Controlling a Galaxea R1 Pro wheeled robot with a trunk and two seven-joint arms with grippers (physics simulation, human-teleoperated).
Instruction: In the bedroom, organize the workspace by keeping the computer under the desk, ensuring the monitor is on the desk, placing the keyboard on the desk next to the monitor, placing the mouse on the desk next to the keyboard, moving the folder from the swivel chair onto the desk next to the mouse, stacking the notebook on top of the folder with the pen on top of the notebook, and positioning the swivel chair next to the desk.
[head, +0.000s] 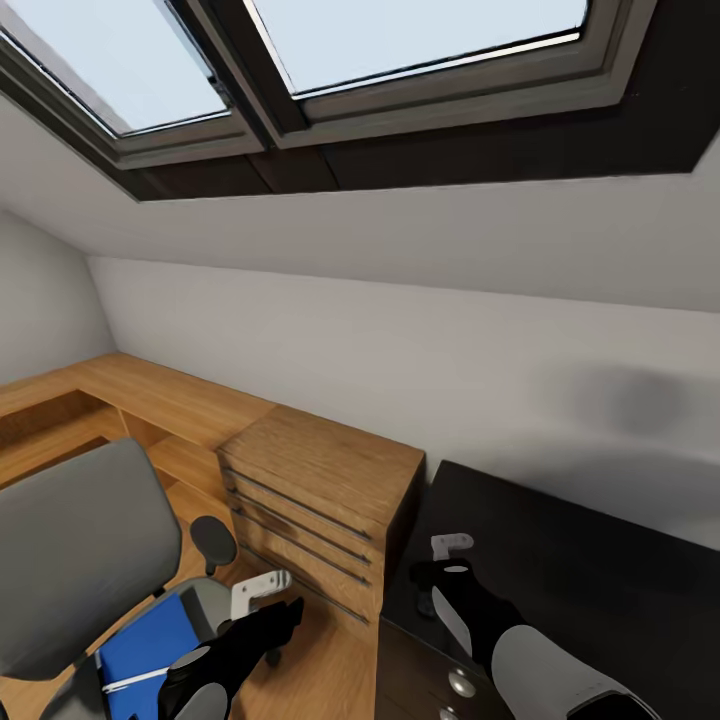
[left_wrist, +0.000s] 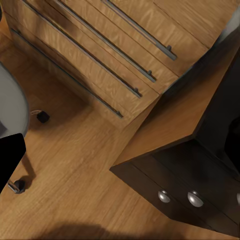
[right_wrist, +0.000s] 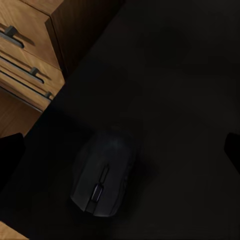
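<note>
Your step in hand looks like the mouse: it already lies on the desk (head: 590, 560), so next you probably turn to the folder, which calls for reaching left and down to the chair seat.

One desk sits at the right, black-topped, its drawer knobs near you. One wooden chest (head: 320, 500) stands just left of it. One swivel chair (head: 80, 560) is at the near left, carrying one blue folder (head: 150, 640) with one pen (head: 130, 682) across it. One mouse (right_wrist: 102, 175) rests beneath your right gripper (head: 440, 575), whose jaws stand released, wide of it. For your left gripper (head: 268, 600), I cannot tell how the jaws stand.
</note>
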